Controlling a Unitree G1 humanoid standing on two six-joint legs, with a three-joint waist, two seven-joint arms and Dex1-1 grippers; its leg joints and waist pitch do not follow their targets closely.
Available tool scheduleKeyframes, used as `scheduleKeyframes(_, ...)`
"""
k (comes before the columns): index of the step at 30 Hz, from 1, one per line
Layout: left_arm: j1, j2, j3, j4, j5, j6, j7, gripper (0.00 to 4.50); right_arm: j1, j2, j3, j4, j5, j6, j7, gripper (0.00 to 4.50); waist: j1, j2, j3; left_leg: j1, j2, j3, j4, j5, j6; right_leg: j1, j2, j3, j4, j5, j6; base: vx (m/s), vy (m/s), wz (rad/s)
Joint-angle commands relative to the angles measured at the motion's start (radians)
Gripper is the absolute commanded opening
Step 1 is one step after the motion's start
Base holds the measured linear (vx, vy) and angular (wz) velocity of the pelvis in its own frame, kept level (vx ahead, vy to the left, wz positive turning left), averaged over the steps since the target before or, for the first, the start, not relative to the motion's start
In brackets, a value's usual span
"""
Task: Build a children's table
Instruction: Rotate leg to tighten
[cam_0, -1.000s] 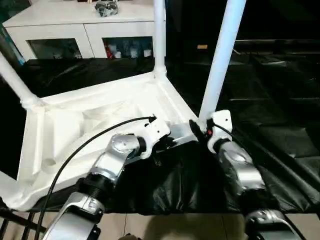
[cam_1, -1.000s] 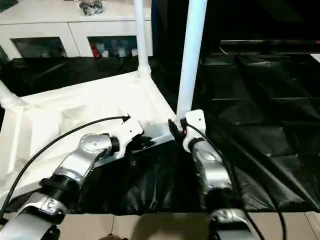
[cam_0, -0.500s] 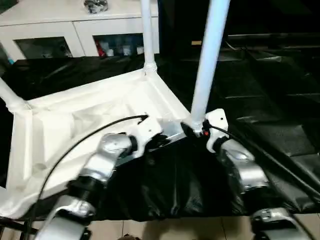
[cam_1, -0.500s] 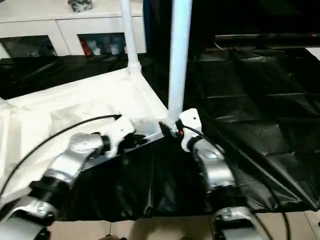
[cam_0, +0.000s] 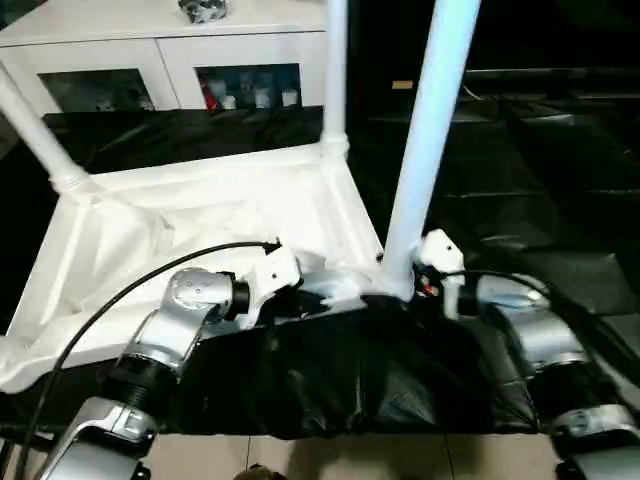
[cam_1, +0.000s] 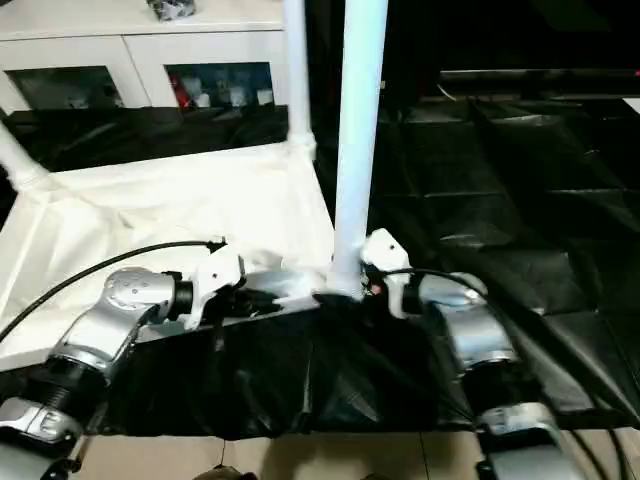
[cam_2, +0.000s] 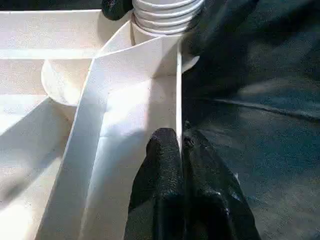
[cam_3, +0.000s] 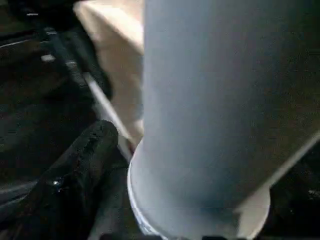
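Left gripper pinching tabletop rim — right gripper around near-corner leg

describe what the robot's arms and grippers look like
Both arms are jointed silver metal with ribbed dark cuffs near the bottom. The left gripper and right gripper have white housings and black fingers. A black cable loops along the left arm.
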Motion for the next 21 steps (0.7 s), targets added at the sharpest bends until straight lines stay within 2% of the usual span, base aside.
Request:
scheduleKeyframes(1, -0.013, -0.006, -0.028, -0.012, -0.022, -0.012, -0.044, 0.00, 0.014, 0.006, 0.067, -0.011, 0.009, 0.024, 0.090, 3.71, 0.007, -0.017, -0.059, 0.007, 0.065, -0.018, -0.062, -0.120, 0.114, 0.045, -0.090, 0.043, -0.061, -0.040, -0.280, 0.000, 0.000, 0.00)
scheduleKeyframes(8, -0.025, 0.012, -0.027, 0.002, -0.022, -0.023, -0.071, 0.00, 0.009, -0.010, 0.098, -0.020, -0.002, 0.029, 0.152, 3.17, 0.018, -0.022, -0.062, 0.010, 0.064, -0.017, -0.059, -0.083, 0.118, 0.042, -0.088, 0.043, -0.055, -0.006, -0.281, 0.000, 0.000, 0.00)
scheduleKeyframes(9, -0.027, 0.013, -0.026, 0.009, -0.021, -0.027, -0.068, 0.00, 0.011, -0.010, 0.102, -0.021, -0.004, 0.029, 0.154, 3.05, 0.017, -0.027, -0.061, 0.010, 0.063, -0.016, -0.058, -0.082, 0.119, 0.042, -0.088, 0.043, -0.056, -0.003, -0.281, 0.000, 0.000, 0.00)
scheduleKeyframes(11, -0.027, 0.014, -0.021, 0.019, -0.022, -0.032, -0.061, 0.00, 0.017, -0.007, 0.105, -0.029, -0.002, 0.035, 0.156, 2.88, 0.018, -0.028, -0.061, 0.009, 0.063, -0.016, -0.059, -0.083, 0.118, 0.042, -0.089, 0.043, -0.056, -0.014, -0.278, 0.000, 0.000, 0.00)
scheduleKeyframes(13, -0.023, 0.008, -0.014, 0.021, -0.020, -0.032, -0.039, 0.00, 0.035, 0.005, 0.100, -0.050, 0.009, 0.047, 0.140, 2.78, 0.019, -0.029, -0.060, 0.008, 0.062, -0.017, -0.059, -0.082, 0.118, 0.043, -0.088, 0.043, -0.056, -0.023, -0.273, 0.000, 0.000, 0.00)
scheduleKeyframes(14, -0.021, 0.001, -0.011, 0.017, -0.023, -0.025, -0.028, 0.00, 0.044, 0.013, 0.092, -0.057, 0.016, 0.051, 0.126, 2.78, 0.018, -0.036, -0.057, 0.007, 0.062, -0.016, -0.060, -0.082, 0.119, 0.042, -0.088, 0.044, -0.057, -0.027, -0.268, 0.000, 0.000, 0.00)
scheduleKeyframes(16, -0.019, -0.018, -0.005, 0.011, -0.019, -0.012, 0.011, 0.00, 0.061, 0.046, 0.065, -0.063, 0.027, 0.063, 0.057, 2.73, 0.020, -0.032, -0.056, 0.008, 0.062, -0.017, -0.061, -0.087, 0.116, 0.041, -0.089, 0.044, -0.060, -0.054, -0.262, 0.000, 0.000, 0.00)
scheduleKeyframes(17, -0.019, -0.031, -0.002, 0.010, -0.009, -0.003, 0.047, 0.00, 0.073, 0.070, 0.053, -0.064, 0.023, 0.063, 0.002, 2.72, 0.019, -0.034, -0.049, 0.008, 0.063, -0.016, -0.065, -0.104, 0.106, 0.036, -0.090, 0.045, -0.065, -0.085, -0.254, 0.000, 0.000, 0.00)
scheduleKeyframes(18, -0.020, -0.040, 0.000, 0.010, -0.002, 0.001, 0.070, 0.00, 0.079, 0.086, 0.045, -0.064, 0.019, 0.063, -0.034, 2.72, 0.018, -0.031, -0.048, 0.010, 0.063, -0.017, -0.067, -0.121, 0.096, 0.034, -0.090, 0.046, -0.067, -0.112, -0.252, 0.000, 0.000, 0.00)
scheduleKeyframes(19, -0.024, -0.059, -0.001, 0.015, 0.019, 0.010, 0.123, 0.00, 0.084, 0.119, 0.030, -0.046, -0.003, 0.060, -0.132, 2.72, 0.016, -0.033, -0.047, 0.013, 0.063, -0.019, -0.071, -0.156, 0.076, 0.035, -0.091, 0.046, -0.074, -0.170, -0.244, 0.000, 0.000, 0.00)
scheduleKeyframes(20, -0.027, -0.078, -0.003, 0.018, 0.035, 0.023, 0.165, 0.00, 0.090, 0.150, 0.018, -0.031, -0.020, 0.050, -0.214, 2.72, 0.009, -0.026, -0.042, 0.015, 0.064, -0.020, -0.077, -0.180, 0.052, 0.030, -0.091, 0.049, -0.081, -0.214, -0.232, 0.000, 0.000, 0.00)
scheduleKeyframes(21, -0.029, -0.090, -0.006, 0.019, 0.045, 0.031, 0.191, 0.00, 0.092, 0.170, 0.010, -0.022, -0.030, 0.043, -0.265, 2.72, 0.006, -0.028, -0.040, 0.016, 0.063, -0.021, -0.079, -0.197, 0.039, 0.029, -0.092, 0.049, -0.083, -0.241, -0.225, 0.000, 0.000, 0.00)
